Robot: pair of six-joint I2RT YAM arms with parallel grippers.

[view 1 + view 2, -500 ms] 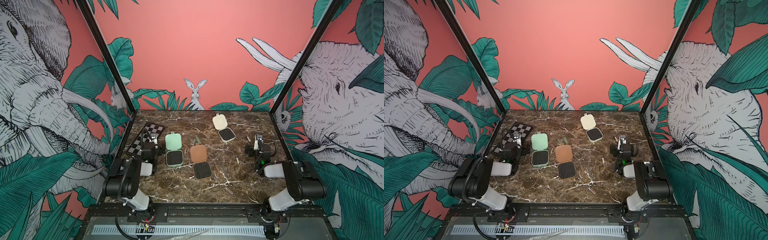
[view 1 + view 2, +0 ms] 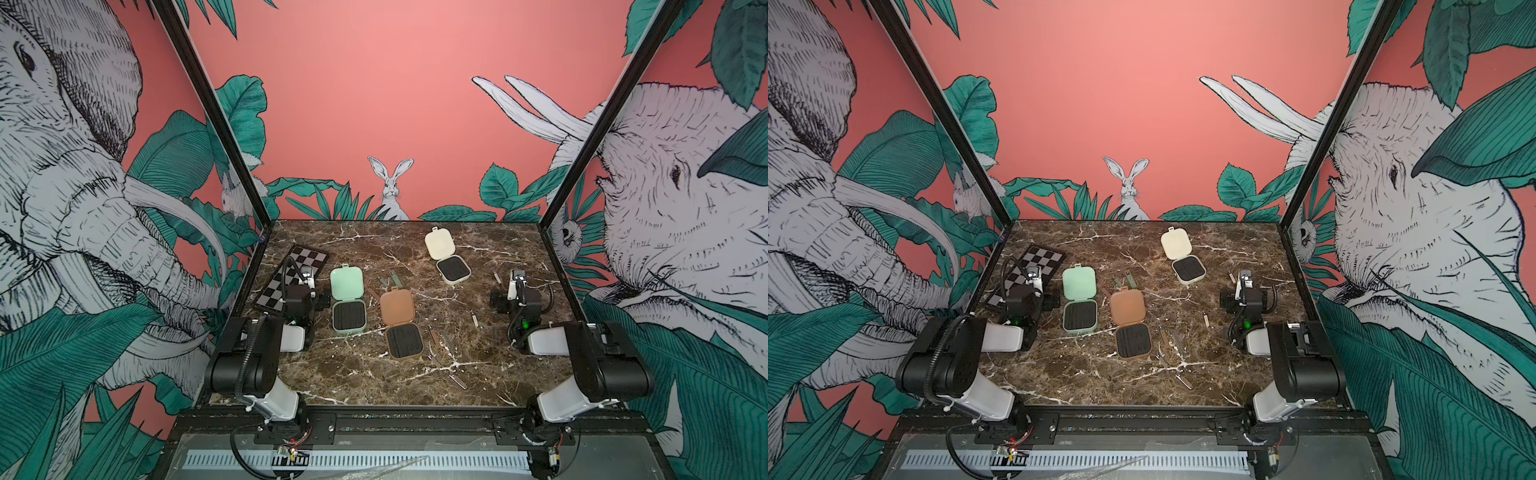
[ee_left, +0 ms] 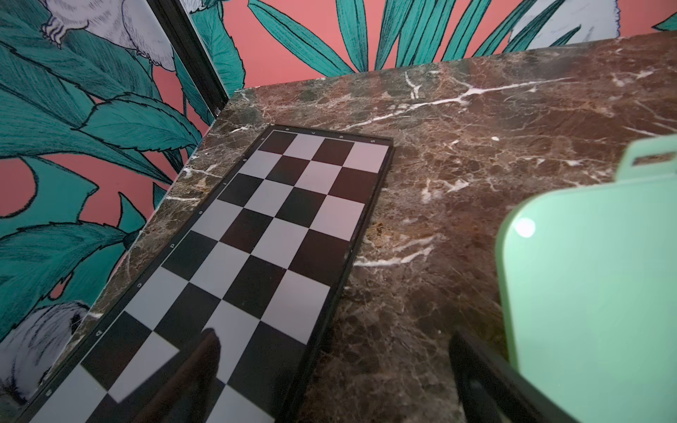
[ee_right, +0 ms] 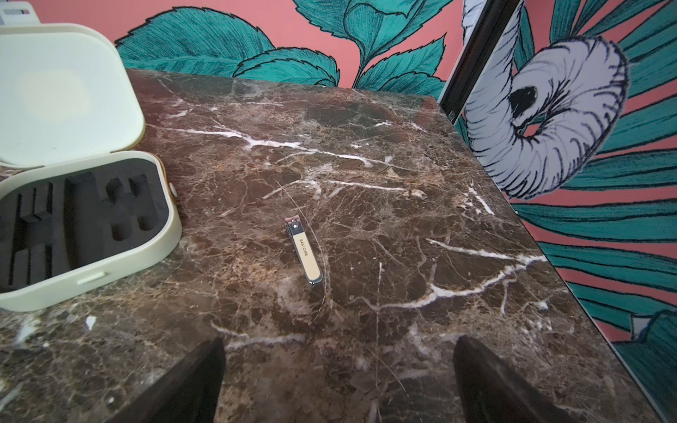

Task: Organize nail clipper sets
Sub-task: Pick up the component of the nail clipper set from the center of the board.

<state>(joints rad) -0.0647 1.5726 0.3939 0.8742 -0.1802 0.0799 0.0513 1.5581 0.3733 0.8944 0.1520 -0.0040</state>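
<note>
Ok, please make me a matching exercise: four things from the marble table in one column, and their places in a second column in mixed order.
Things
1. mint green rounded-square hinged case
2. brown rounded-square hinged case
3. cream rounded-square hinged case
4. black-and-grey flat checkerboard

Places
A. farthest back on the marble table
B. along the table's left edge
C. about the middle of the table
D. between the checkerboard and the brown case

Pairs: 1-D, 2-C, 3-A, 4-B
</note>
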